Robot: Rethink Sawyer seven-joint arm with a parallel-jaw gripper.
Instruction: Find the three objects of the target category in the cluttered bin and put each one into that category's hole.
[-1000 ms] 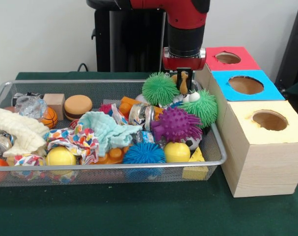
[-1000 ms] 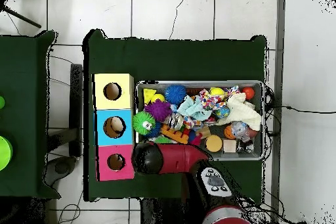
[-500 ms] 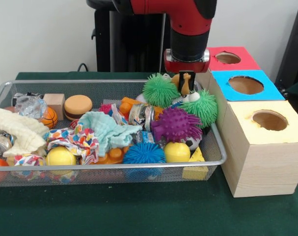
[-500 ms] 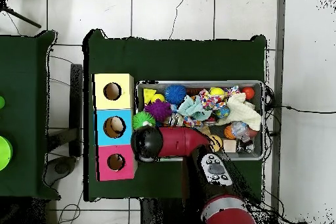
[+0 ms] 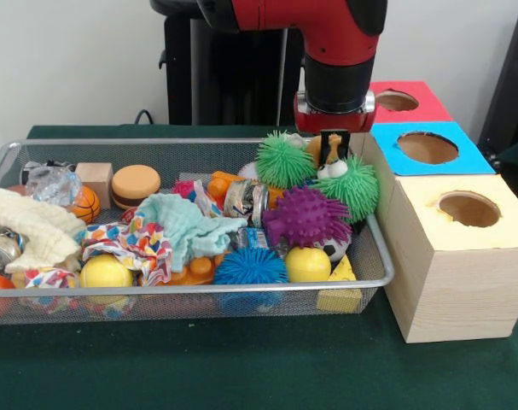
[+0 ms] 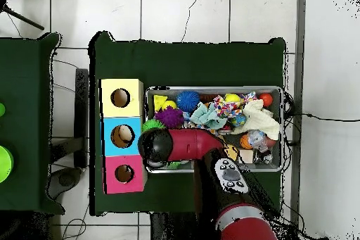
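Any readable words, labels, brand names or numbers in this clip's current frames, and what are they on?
None can be read.
The crushed cans carry print, too blurred to make out.
The boxes and the arm's casing show no legible text.

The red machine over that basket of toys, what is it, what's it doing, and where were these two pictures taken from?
It is a robot arm, red and black, fixed behind a green-covered table. One picture looks at it from across the table; the other looks straight down from above, where the arm hides its own tip.

On the table sits a wire mesh bin crammed with toys: spiky rubber balls in green, purple and blue, smooth yellow balls, cloths, a crushed can and a wooden block. Beside it stand three wooden boxes with round holes, topped yellow, blue and red.

The tool at the arm's end hangs over the bin's corner nearest the boxes and seems to grip a small figure, though I cannot be sure.
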